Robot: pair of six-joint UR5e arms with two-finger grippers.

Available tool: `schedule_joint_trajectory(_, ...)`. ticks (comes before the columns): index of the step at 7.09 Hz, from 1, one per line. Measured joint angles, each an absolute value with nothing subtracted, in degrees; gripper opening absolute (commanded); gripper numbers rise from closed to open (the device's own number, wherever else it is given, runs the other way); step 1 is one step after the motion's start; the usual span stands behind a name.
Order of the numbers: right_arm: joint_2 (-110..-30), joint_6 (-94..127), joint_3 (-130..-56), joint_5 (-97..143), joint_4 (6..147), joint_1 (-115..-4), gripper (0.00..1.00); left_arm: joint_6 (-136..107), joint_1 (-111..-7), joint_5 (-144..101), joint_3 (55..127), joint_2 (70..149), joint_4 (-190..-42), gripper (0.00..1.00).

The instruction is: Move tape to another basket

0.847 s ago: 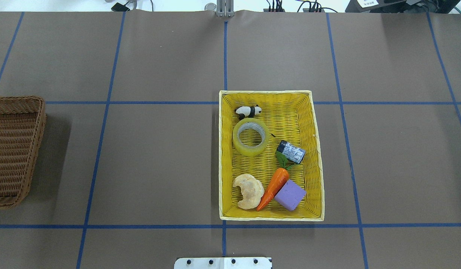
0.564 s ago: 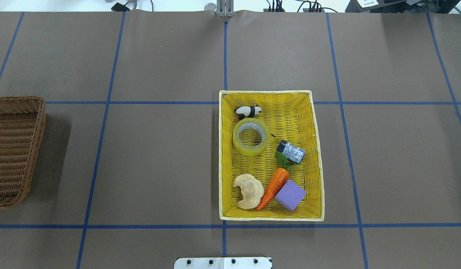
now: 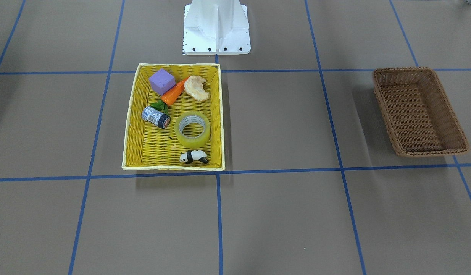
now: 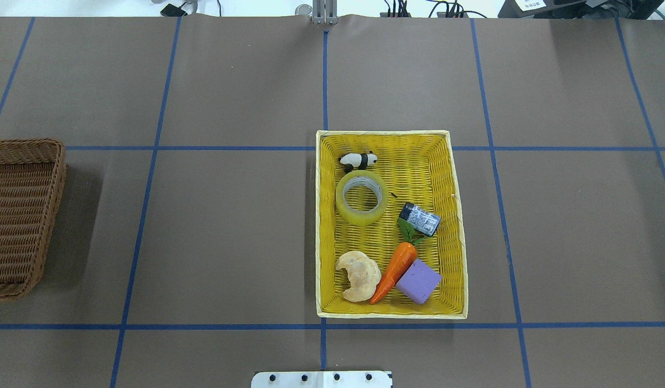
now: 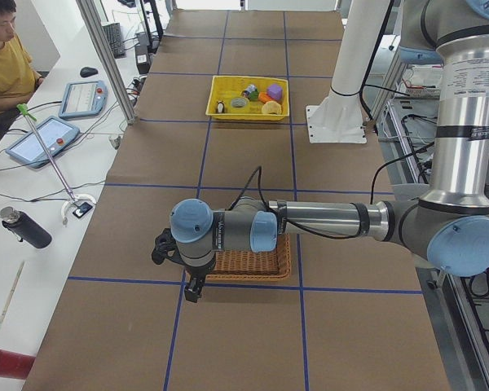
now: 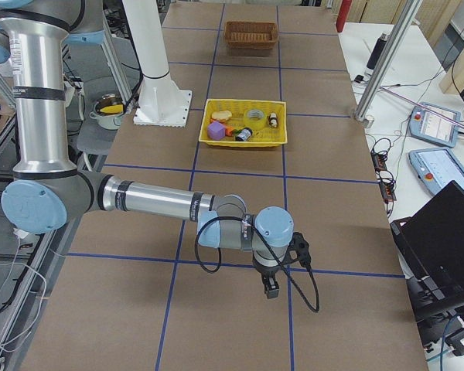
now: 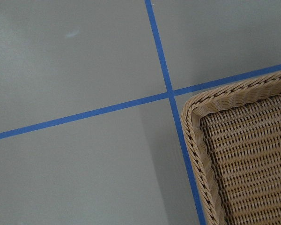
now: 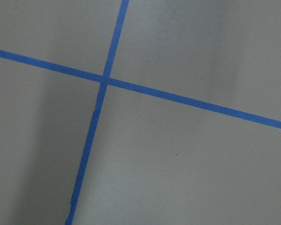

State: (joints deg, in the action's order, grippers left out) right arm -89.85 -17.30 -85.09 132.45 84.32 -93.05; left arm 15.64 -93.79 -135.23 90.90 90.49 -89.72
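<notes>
The tape [image 4: 361, 198], a yellowish translucent roll, lies flat in the yellow basket [image 4: 383, 132], touching a toy panda [image 4: 358, 159]; it also shows in the front view [image 3: 192, 130]. The brown wicker basket [image 4: 25, 144] stands empty at the table's left end, and the front view shows it too [image 3: 405, 70]. My left gripper [image 5: 193, 292] hangs over that basket's outer corner [image 7: 201, 154]; I cannot tell whether it is open or shut. My right gripper [image 6: 271, 292] hangs over bare table at the right end; I cannot tell its state either. Both are far from the tape.
The yellow basket also holds a small cylinder [image 4: 419, 219], a carrot [image 4: 394, 269], a purple block [image 4: 418, 281] and a croissant [image 4: 358, 275]. The robot's white base [image 3: 216, 26] stands behind it. An operator [image 5: 4, 65] sits beside the table.
</notes>
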Motion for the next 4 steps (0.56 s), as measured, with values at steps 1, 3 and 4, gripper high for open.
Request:
schedule_joint_trajectory(1,-90.0,-17.3,-86.8,132.7,82.5,-93.0,1.0,15.5,-93.8,-135.3,91.1,90.5,-89.7,0.98)
schedule_joint_trajectory(3,-90.4,-17.1,-88.2,134.5,74.8,-93.0,1.0,15.5,-93.8,-135.2,91.2,91.0,-89.8,0.99)
schedule_joint_trajectory(4,-90.2,-16.6,-88.3,136.6,72.0,-93.0,1.0,15.5,-93.8,-135.2,91.2,91.2,-89.9,0.99)
